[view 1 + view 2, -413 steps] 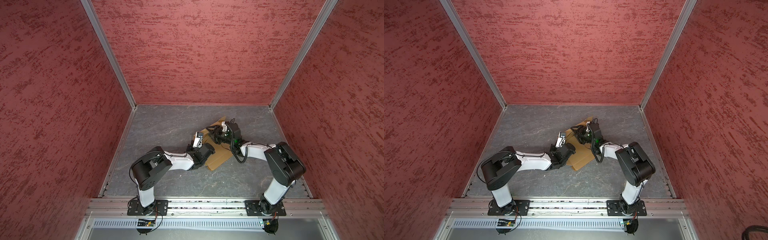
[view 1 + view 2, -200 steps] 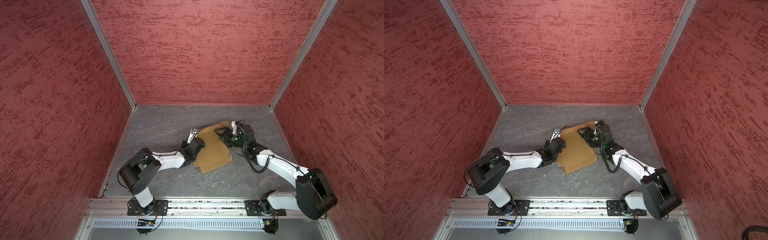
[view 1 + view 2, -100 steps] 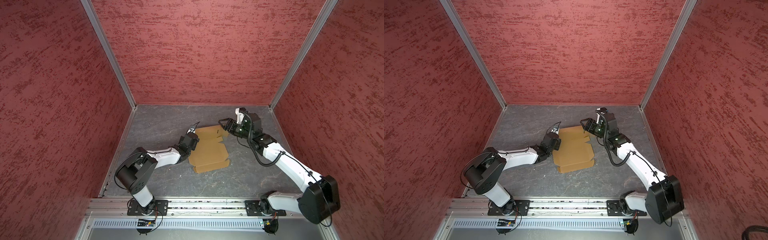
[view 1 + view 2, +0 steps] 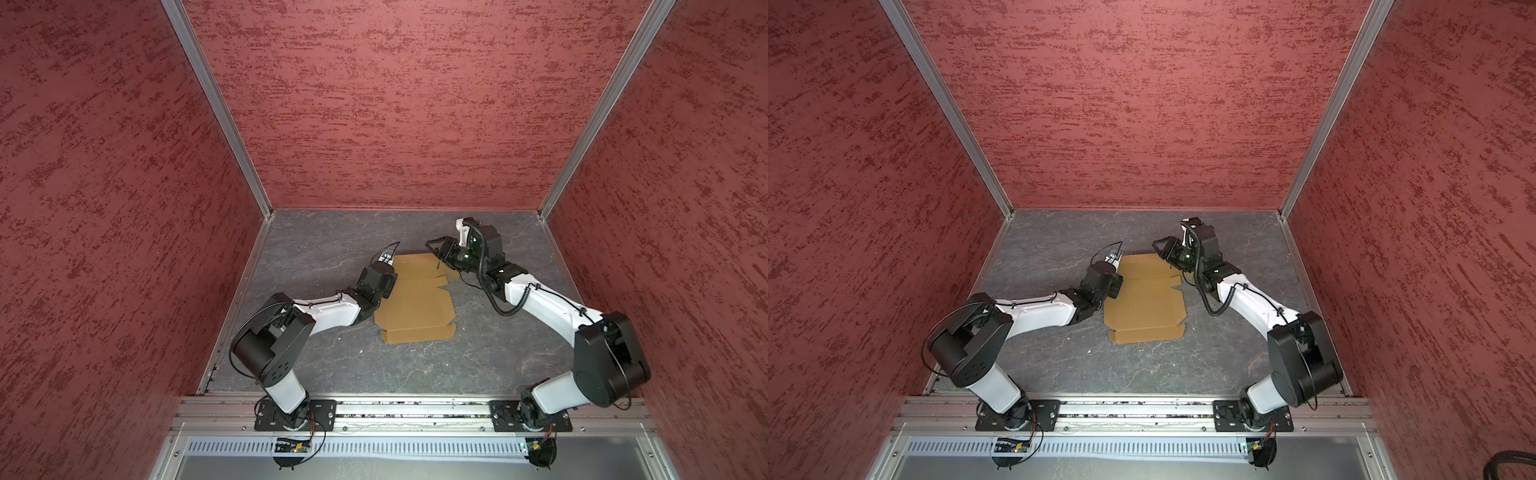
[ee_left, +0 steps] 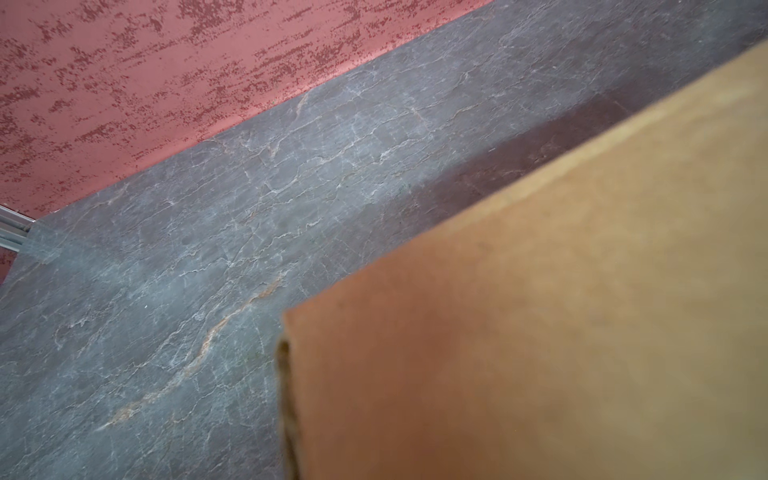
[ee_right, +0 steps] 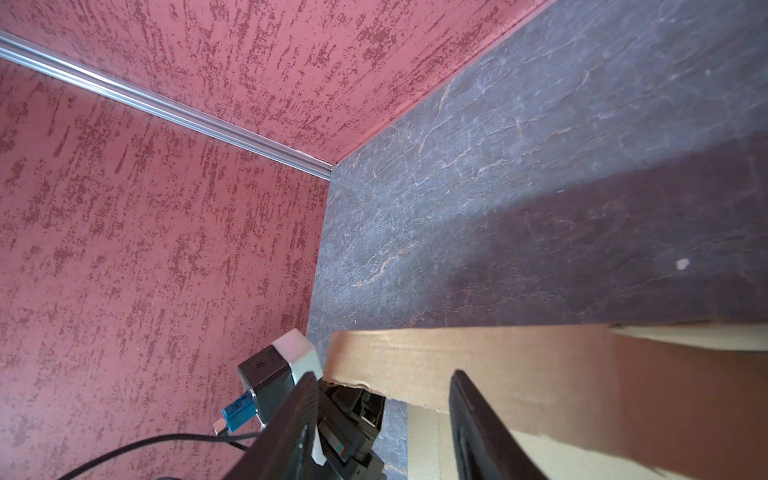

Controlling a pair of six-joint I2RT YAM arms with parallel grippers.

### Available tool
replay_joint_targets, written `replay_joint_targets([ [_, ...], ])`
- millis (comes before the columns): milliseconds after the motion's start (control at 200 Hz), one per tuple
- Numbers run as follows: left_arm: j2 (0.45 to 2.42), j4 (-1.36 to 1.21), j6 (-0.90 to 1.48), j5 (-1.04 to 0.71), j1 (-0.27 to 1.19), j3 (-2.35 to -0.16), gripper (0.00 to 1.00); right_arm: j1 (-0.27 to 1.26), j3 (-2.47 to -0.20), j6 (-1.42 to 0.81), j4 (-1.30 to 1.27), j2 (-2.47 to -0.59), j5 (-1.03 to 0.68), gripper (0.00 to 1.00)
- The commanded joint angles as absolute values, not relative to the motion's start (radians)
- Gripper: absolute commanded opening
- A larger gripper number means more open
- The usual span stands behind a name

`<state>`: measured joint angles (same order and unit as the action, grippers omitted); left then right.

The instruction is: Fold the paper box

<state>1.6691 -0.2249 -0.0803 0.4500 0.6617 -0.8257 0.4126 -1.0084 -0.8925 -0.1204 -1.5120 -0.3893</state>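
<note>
The paper box (image 4: 415,301) (image 4: 1146,309) is a flat tan cardboard sheet with flaps, lying on the grey floor in both top views. My left gripper (image 4: 390,284) (image 4: 1118,287) sits at the sheet's left edge. Its jaws are hidden, and blurred cardboard (image 5: 540,311) covers the lower right of the left wrist view; it is shut on that edge. My right gripper (image 4: 436,249) (image 4: 1162,248) hovers at the sheet's far right corner. In the right wrist view it (image 6: 382,419) stands open, with a raised flap (image 6: 519,374) just beyond its two dark fingers (image 6: 478,432).
Red textured walls (image 4: 395,104) enclose the grey stone-look floor (image 4: 332,249) on three sides, with aluminium corner posts (image 4: 216,108). The front rail (image 4: 415,411) carries both arm bases. The left arm's wrist camera (image 6: 278,368) shows beside the right gripper.
The sheet has swung from tilted to lying square with the front rail. The right gripper lifted off it and drew back to the far right corner, its jaws narrowing. The left gripper stayed shut at the left edge.
</note>
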Motion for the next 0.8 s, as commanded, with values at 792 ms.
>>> replay_joint_targets([
  [792,1.818,-0.210,-0.079,0.696,0.741,-0.900,0.32,0.451,-0.931,-1.056,-0.321,-1.630,-0.312,0.39],
])
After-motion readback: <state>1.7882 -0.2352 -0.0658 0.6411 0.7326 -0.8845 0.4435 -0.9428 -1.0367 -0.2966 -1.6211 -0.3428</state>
